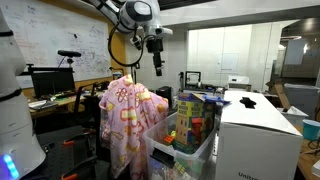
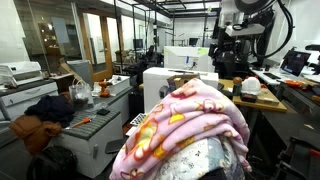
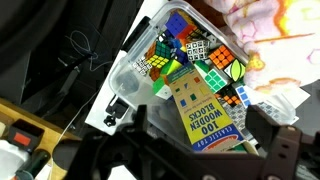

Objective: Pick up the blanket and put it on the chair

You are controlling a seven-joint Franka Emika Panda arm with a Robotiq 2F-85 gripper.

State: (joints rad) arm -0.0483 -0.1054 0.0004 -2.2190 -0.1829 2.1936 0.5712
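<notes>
My gripper [image 1: 157, 66] hangs released and empty just above and right of the blanket [image 1: 130, 118], which drapes over the chair [image 1: 88, 93]; I judge it light, floppy fleece, best pinched at a bunched top fold.

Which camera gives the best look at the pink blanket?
An exterior view: the blanket shows nearly whole, draped top to bottom. In an exterior view up close, the blanket is cropped below. The wrist view catches only a corner.
</notes>
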